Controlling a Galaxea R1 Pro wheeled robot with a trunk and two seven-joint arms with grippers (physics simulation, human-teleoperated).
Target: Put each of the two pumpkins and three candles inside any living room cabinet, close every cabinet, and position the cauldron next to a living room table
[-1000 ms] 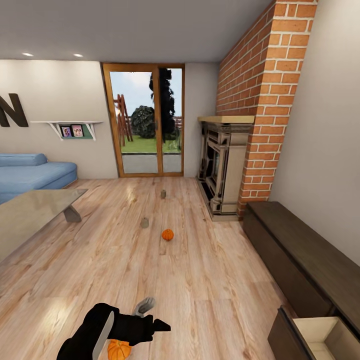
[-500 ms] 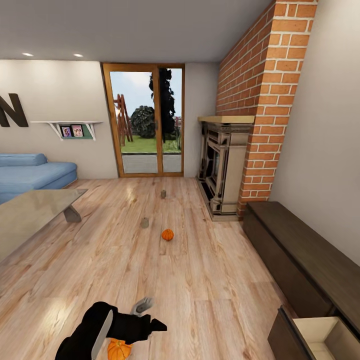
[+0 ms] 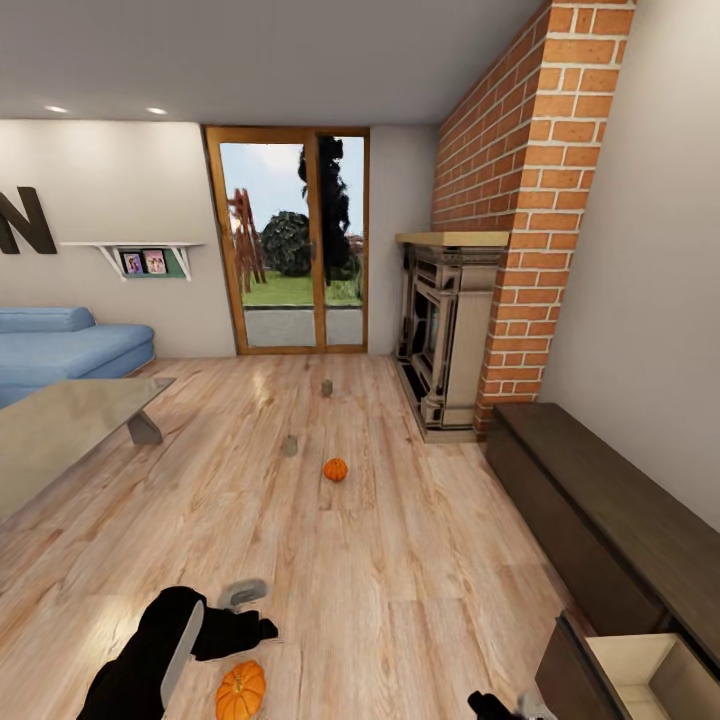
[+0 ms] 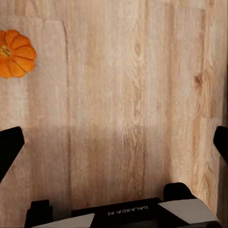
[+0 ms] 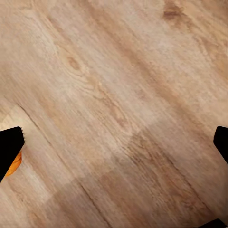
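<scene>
One pumpkin (image 3: 241,690) lies on the wood floor at the bottom of the head view, just below my left gripper (image 3: 252,622). The left wrist view puts that pumpkin (image 4: 16,53) off to one side, outside the open left gripper (image 4: 114,145), whose fingers are spread wide over bare floor. A second pumpkin (image 3: 335,469) sits mid-floor, with two candles (image 3: 290,445) (image 3: 326,387) beyond it. My right gripper (image 5: 114,142) is open over floor, an orange sliver of pumpkin (image 5: 17,164) beside one finger. The dark-brown cabinet (image 3: 600,510) runs along the right wall. The cauldron and a third candle are out of view.
An open drawer (image 3: 640,672) juts from the cabinet's near end at the bottom right. The glass-topped coffee table (image 3: 60,430) stands at the left, a blue sofa (image 3: 60,350) behind it. A fireplace (image 3: 445,335) and brick chimney (image 3: 530,200) rise at the right.
My left arm has swung left and back, uncovering the near pumpkin. The tip of my right gripper has come into the bottom edge of the head view.
</scene>
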